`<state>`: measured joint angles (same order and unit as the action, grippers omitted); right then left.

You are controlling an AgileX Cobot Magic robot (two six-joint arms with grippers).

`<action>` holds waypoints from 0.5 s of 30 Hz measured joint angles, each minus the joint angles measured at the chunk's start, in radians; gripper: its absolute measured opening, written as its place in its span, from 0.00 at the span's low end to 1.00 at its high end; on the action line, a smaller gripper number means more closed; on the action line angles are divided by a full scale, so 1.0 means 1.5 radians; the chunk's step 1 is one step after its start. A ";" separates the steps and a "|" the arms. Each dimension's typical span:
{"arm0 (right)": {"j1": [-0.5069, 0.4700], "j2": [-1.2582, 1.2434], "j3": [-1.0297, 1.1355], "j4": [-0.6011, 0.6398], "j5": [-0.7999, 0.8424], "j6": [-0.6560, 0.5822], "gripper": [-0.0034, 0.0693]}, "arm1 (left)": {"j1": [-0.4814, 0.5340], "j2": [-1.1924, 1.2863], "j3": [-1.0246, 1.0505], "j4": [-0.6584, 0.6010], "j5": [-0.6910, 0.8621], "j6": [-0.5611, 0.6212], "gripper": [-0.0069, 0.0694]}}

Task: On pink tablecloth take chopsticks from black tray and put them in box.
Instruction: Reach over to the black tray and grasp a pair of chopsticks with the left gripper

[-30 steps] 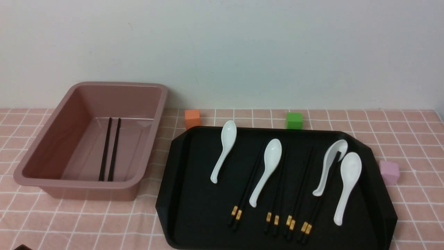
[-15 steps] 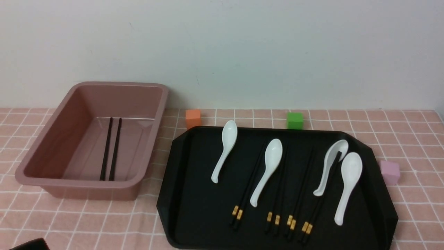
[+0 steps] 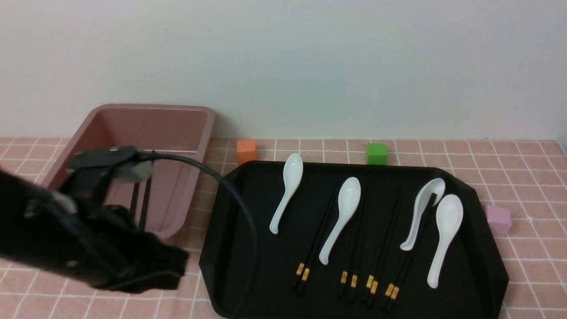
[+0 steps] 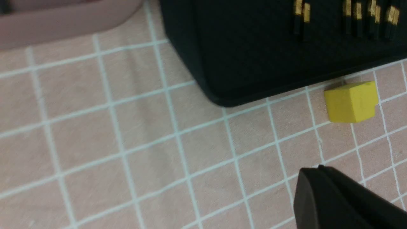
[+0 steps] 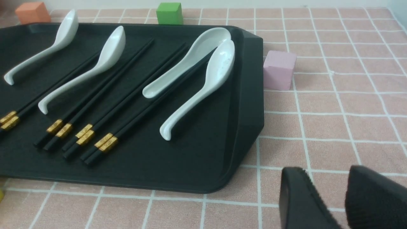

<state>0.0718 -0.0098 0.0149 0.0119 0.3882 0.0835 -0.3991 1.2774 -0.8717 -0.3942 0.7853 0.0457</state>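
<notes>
The pink tablecloth (image 3: 522, 168) covered the table, the black tray (image 3: 248, 266) sat wide on it, and the box (image 3: 177, 119) was just to its left. The left arm (image 3: 66, 239) hung across the box's near end and hid it. Its left end effector (image 4: 313, 181) was pressed together, empty. The right end effector (image 5: 327, 178) stood spread above bare cloth. Four white spoons (image 3: 345, 212) lay among four pairs of chopsticks (image 3: 316, 239) on the tray, with a fifth pair (image 3: 145, 208) in the box. There were four cubes around the tray: orange cube (image 3: 246, 151), green cube (image 3: 376, 153), lilac cube (image 3: 498, 219), yellow cube (image 4: 351, 101).
</notes>
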 joint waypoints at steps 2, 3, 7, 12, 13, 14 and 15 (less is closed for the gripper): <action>0.000 0.000 0.000 0.000 0.000 0.000 0.38 | -0.062 0.071 -0.051 0.018 -0.003 -0.013 0.07; 0.000 0.000 0.000 0.000 0.000 0.000 0.38 | -0.080 0.092 -0.067 0.024 -0.003 -0.016 0.07; 0.000 0.000 0.000 0.000 0.000 0.000 0.38 | -0.176 0.228 -0.191 0.094 0.028 -0.027 0.07; 0.000 0.000 0.000 0.000 0.000 0.000 0.38 | -0.217 0.356 -0.312 0.151 0.091 -0.063 0.07; 0.000 0.000 0.000 0.000 0.000 0.000 0.38 | -0.218 0.375 -0.333 0.158 0.097 -0.070 0.07; 0.000 0.000 0.000 0.000 0.000 0.000 0.38 | -0.218 0.394 -0.357 0.165 0.098 -0.075 0.08; 0.000 0.000 0.000 0.000 0.000 0.000 0.38 | -0.218 0.405 -0.369 0.170 0.098 -0.077 0.08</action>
<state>0.0718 -0.0098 0.0149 0.0119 0.3882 0.0835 -0.7258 1.8846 -1.4247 -0.1392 0.9320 -0.0700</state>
